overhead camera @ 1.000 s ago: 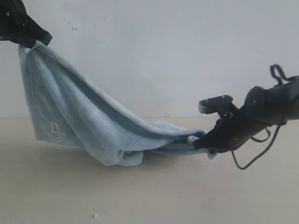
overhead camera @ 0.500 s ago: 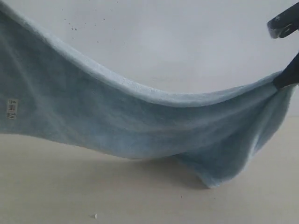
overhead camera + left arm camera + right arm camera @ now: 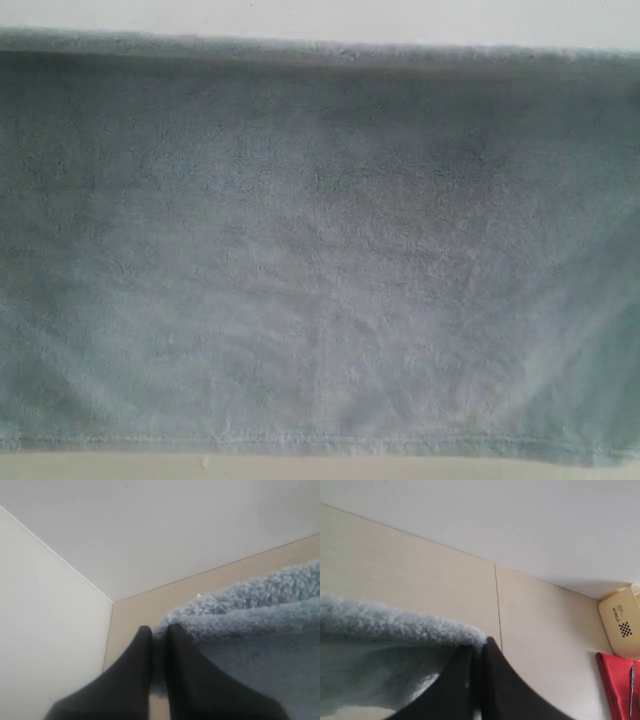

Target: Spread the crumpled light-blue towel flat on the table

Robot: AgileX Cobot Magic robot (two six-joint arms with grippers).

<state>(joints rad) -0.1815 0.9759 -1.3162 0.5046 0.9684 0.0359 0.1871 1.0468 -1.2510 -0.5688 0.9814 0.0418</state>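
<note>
- Exterior view: the pale light-blue fluffy terry towel (image 3: 320, 250) now fills almost the whole picture as one taut sheet. Its top edge is straight and its stitched hem hangs just above a thin strip of the pale beige wood-look table (image 3: 100, 468). A second ago it sagged in a folded bundle between the arms. Neither gripper shows here.
- Left wrist view: the black left gripper (image 3: 159, 630) has its fingers pressed together, pinching one upper corner of the towel.
- Right wrist view: the black right gripper (image 3: 478, 649) likewise nips the opposite corner.
- The crumple looks pulled out; laying the sheet down flat is probably what remains.
</note>
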